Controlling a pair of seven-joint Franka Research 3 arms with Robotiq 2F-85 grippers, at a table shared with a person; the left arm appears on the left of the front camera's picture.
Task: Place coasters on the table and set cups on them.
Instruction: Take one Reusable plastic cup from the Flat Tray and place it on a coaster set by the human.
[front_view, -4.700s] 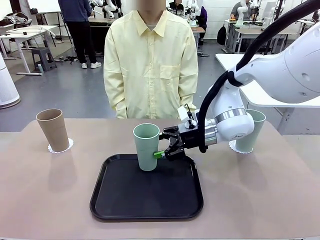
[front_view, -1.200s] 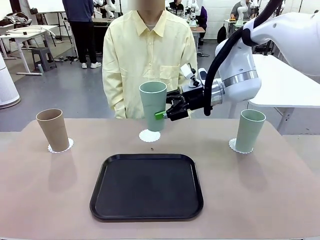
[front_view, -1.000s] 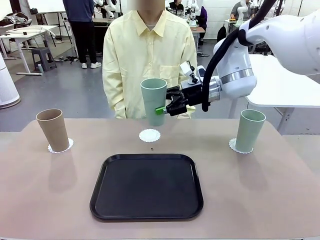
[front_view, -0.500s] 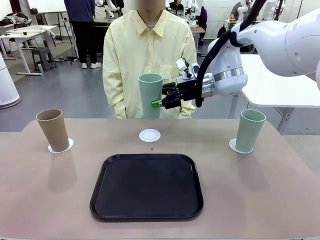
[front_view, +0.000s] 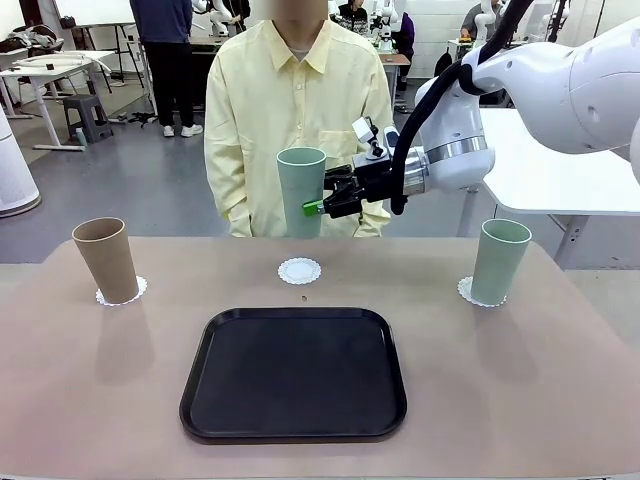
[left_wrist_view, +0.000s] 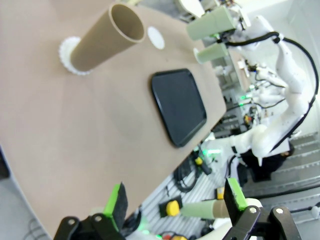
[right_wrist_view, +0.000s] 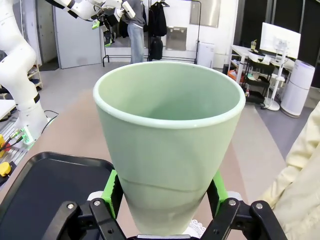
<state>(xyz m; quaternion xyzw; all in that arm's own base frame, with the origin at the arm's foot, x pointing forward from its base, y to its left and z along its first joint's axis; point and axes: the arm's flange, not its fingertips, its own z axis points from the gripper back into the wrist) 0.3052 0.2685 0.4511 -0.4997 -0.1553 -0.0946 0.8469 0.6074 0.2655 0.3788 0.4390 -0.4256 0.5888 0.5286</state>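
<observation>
Your right gripper is clamped on the mint cup, green pads pinching its lower wall from both sides, and it holds that cup high in the air in front of the person's yellow shirt. Over the last second the cup has climbed from just over the middle coaster and drifted a shade toward nine o'clock; in the last half second it has barely moved, so call it a pause at the top. That leaves the coaster bare on the table, sitting at twelve o'clock from the black tray, with the cup well above it and not yet set down. Out to the sides, the tan cup leans on its coaster at ten o'clock from the tray, and the other mint cup stands on its coaster at two o'clock. So two of three are done, and I'd judge the last placement needs a clean descent onto that middle doily. Your left gripper hangs with its jaws apart and empty, apparently well clear of the table edge, though the tilted wrist view makes that hard to fix.
</observation>
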